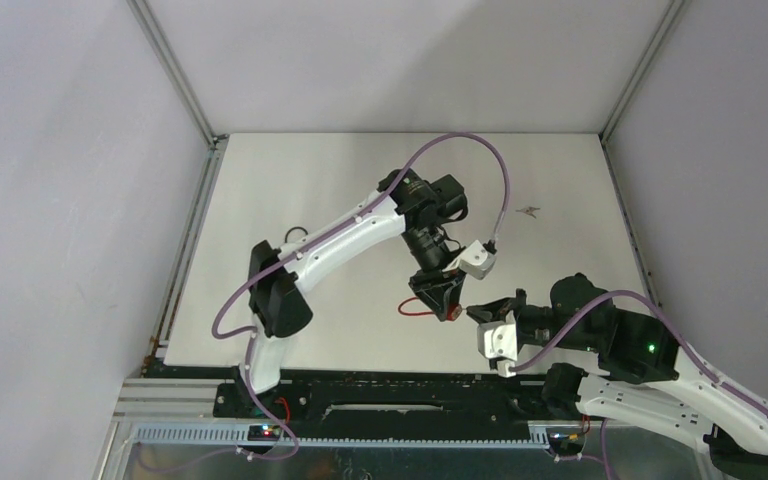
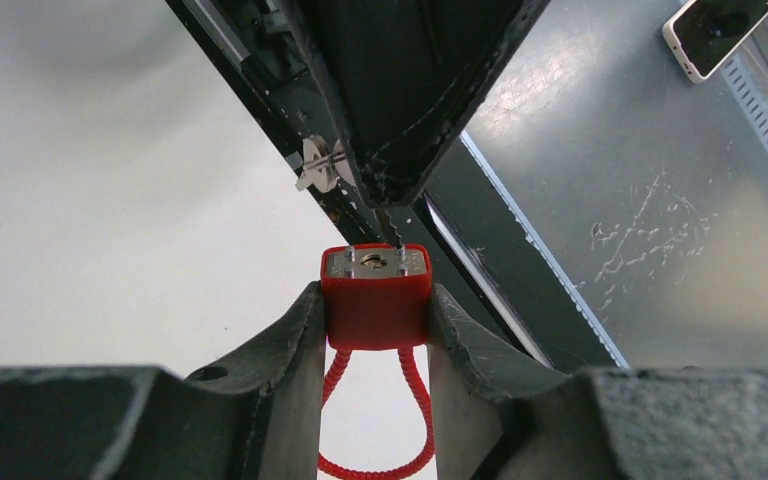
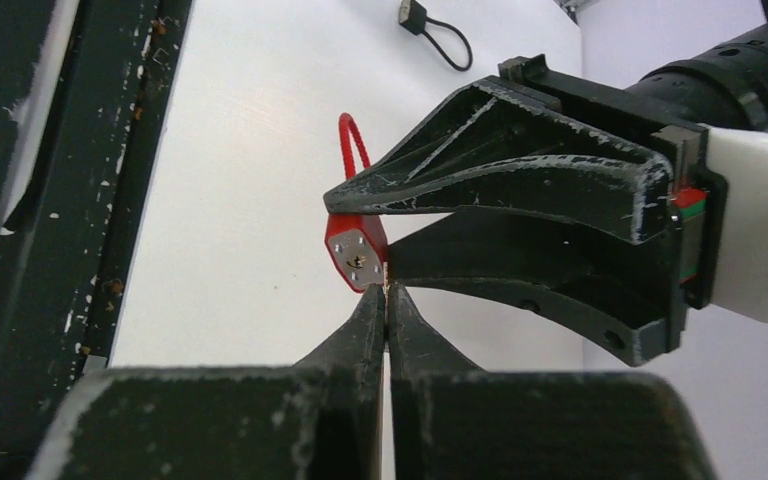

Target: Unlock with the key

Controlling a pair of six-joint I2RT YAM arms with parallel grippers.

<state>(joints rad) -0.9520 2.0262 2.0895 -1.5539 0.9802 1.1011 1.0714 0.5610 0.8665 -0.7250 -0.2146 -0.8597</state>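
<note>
Most key (image 2: pixel 389 225) hidden in right tool (image 3: pixel 387 298), at padlock (image 2: pixel 375 302).

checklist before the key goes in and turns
1. Padlock clamped between the left fingers: ok, squeezed on both sides.
2. Key gripped by the right fingers: ok, shut on it with only the blade sticking out.
3. Keyhole face turned toward the key: ok.
4. Key tip at the keyhole: not yet, it is off to the side of the slot.
5. Blade lined up with the slot: cannot tell.
6. How far the key is in: not in yet, only a short bit of the blade shows outside the fingers.
</note>
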